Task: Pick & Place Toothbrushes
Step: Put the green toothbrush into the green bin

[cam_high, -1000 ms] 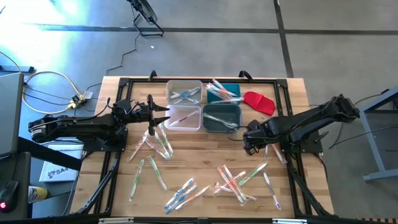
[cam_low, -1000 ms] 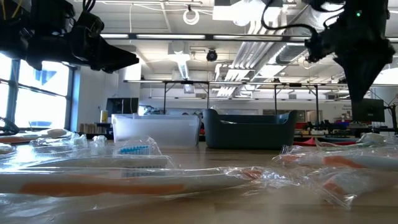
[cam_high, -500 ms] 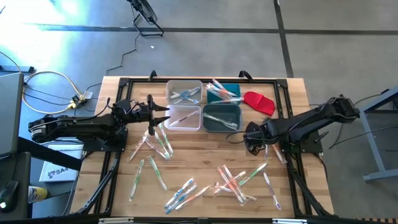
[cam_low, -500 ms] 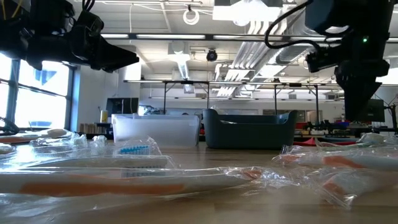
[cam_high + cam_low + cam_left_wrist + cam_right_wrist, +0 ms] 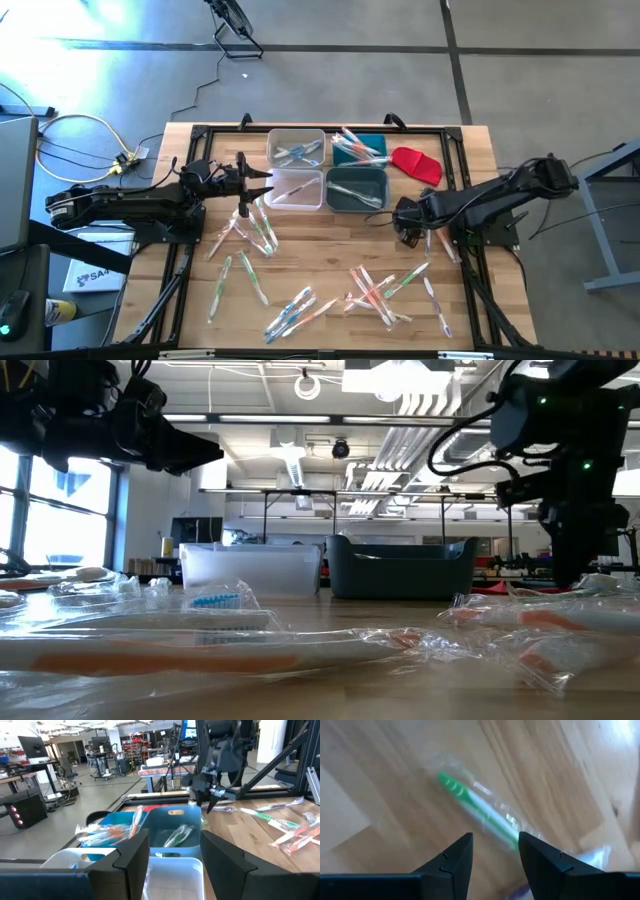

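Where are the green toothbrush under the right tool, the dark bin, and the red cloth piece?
green toothbrush (image 5: 479, 816): right wrist view, middle of its handle.
dark bin (image 5: 400, 567): low view, front wall.
red cloth piece (image 5: 417, 163): high view, its centre.

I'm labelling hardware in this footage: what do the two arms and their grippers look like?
Both arms are dark, nearly black, jointed links with black cables looped along them. The left gripper and the right gripper each end in two flat, angular black fingers. A small green light glows on the right arm. No markings are legible.
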Controlling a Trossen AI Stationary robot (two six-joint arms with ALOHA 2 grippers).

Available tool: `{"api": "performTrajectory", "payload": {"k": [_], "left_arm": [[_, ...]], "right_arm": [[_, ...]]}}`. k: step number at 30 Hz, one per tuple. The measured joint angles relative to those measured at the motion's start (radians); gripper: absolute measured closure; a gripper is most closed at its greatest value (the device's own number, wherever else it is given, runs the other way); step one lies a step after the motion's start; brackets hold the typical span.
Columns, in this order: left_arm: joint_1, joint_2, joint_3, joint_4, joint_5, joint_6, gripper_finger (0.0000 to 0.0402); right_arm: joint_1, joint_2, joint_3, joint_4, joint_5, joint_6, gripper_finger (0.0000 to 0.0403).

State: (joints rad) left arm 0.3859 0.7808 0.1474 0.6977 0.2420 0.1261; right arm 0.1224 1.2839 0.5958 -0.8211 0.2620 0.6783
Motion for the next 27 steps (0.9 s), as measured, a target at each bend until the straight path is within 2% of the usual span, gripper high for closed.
{"api": "performTrajectory", "payload": {"k": [6,10,18,27], "left_arm": [[0.0,0.0,0.0,0.011,0.0,0.024,0.0231],[0.0,0.0,0.0,0.011,0.0,0.028,0.0231],[0.0,0.0,0.0,0.01,0.0,0.029,0.0231],[0.0,0.0,0.0,0.01,0.0,0.029,0.0231]], "right_arm": [[-0.117,0.0,-0.005,0.066,-0.011,-0.151,0.0251],[-0.171,0.0,-0.008,0.089,-0.089,-0.208,0.025],[-0.168,0.0,-0.01,0.109,-0.157,-0.231,0.0251],[-0.166,0.026,-0.01,0.125,-0.157,-0.236,0.0251]]}}
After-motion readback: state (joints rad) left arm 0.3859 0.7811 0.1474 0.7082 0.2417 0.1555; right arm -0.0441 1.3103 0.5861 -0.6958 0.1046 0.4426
